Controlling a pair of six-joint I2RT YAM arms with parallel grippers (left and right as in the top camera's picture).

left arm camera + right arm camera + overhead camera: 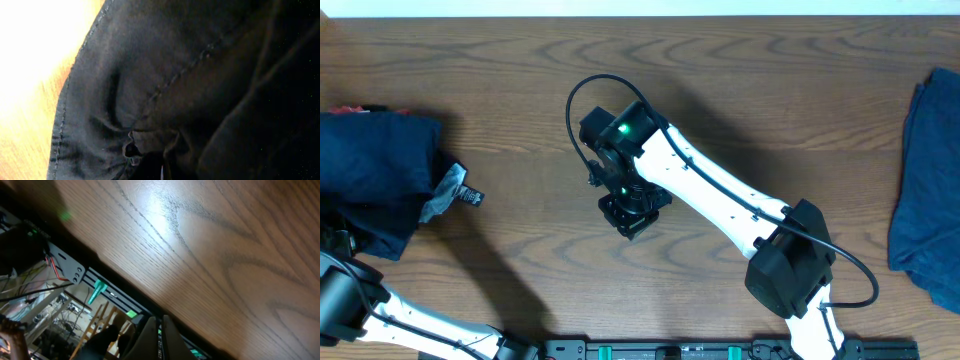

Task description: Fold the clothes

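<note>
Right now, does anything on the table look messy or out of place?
The dark blue shorts lie bunched at the left of the table, a grey tag sticking out. Another blue cloth lies folded at the far right. Nothing looks spilled or damaged.

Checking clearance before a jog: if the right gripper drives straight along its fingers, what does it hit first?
Most likely the bare brown wooden tabletop, near its front edge. The right gripper tilts down toward it with fingers closed and nothing between. Depth is unclear from the wrist view.
</note>
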